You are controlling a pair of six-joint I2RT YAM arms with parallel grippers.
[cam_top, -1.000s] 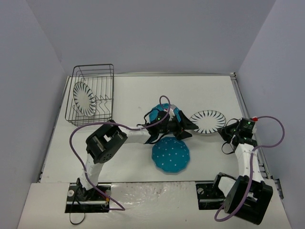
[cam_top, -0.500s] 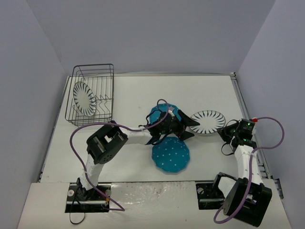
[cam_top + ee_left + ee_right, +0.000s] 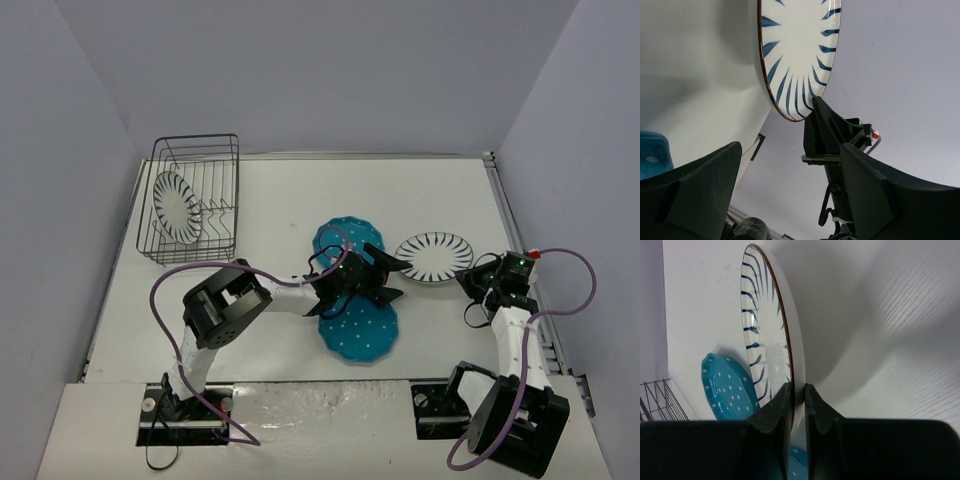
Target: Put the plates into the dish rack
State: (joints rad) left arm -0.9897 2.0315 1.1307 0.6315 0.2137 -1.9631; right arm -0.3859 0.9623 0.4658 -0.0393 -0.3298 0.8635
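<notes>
Plate: the striped plate (image 3: pixel 434 256) is held up above the surface (image 3: pixel 280 200) at 3 o'clock of centre, its right rim being pinched by the right jaws (image 3: pixel 474 277).
Other plates: two teal plates (image 3: pixel 358 325), (image 3: pixel 340 237) are lying mid-surface; one striped plate (image 3: pixel 176 206) is standing in the rack (image 3: pixel 193 198) at 10 o'clock.
Left jaws (image 3: pixel 388 268): spread, holding nothing, hovering just beside the plate's left rim.
Doing it well: I judge a handover is being set up; the left jaws should be closing squarely on the rim before the right ones release.
Views: the right wrist view is showing the rim (image 3: pixel 798 371) between the fingers (image 3: pixel 775 412); the top view cannot. The left wrist view is showing its own gap unfilled.
</notes>
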